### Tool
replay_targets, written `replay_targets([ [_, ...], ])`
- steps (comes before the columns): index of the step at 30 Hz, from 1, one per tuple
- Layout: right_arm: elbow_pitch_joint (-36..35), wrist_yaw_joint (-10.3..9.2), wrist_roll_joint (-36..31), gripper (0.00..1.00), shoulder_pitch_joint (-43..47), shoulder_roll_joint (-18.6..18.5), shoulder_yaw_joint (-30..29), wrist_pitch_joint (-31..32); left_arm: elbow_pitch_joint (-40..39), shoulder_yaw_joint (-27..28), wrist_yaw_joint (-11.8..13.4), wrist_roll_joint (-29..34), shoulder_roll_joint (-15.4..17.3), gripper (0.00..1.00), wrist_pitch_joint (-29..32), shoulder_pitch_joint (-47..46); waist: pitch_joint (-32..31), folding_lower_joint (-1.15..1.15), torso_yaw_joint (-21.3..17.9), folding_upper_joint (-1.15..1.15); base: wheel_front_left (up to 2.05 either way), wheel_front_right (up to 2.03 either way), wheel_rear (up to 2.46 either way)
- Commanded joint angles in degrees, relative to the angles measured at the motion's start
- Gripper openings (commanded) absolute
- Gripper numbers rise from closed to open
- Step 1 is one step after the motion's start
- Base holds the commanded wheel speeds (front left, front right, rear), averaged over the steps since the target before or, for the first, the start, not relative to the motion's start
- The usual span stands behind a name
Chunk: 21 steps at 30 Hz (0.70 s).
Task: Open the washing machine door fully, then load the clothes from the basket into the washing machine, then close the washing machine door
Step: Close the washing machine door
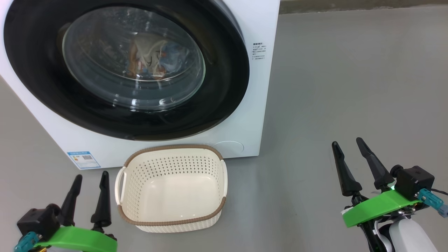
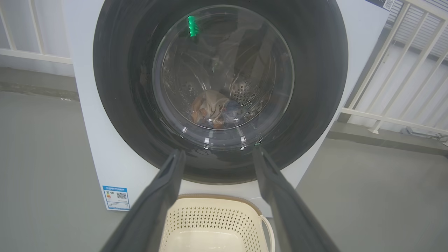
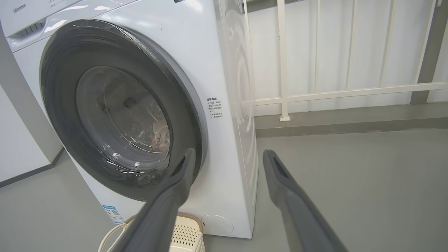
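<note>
L gripper [image 1: 91, 175] & R gripper [image 1: 347, 141] both spread wide, empty, low beside the bare basket [image 1: 171, 150]. The washing machine door [image 1: 224, 70] looks shut: glossy black, stiff, prob slippery, so I'd hook its rim edge. The clothes [image 1: 150, 57] sit behind the glass: cream/orange/blue, soft, light.

brand: hisense | on: washing machine [image 3: 196, 52], upper left front | blue label [image 1: 83, 160], small print [image 1: 259, 51]: too small to read
</note>
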Motion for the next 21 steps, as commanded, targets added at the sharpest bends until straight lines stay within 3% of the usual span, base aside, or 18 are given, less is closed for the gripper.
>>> replay_targets([
  [1, -1.68, -0.09, -0.43, 1.0, 0.18, -0.09, 0.93, -0.27, -1.35, 2.13, -0.1, 0.1, 1.28, 1.0, -0.37, -0.97, 0.0, 0.0, 0.11, 0.0, 0.0, 0.0, 0.0],
  [21, -1.12, -0.09, -0.27, 1.0, 0.37, -0.23, 1.34, -0.27, -1.4, 1.99, -0.1, -0.39, 1.35, 1.0, -0.37, -0.44, -0.66, 0.0, 0.27, 0.0, 0.0, 0.0, 0.0],
])
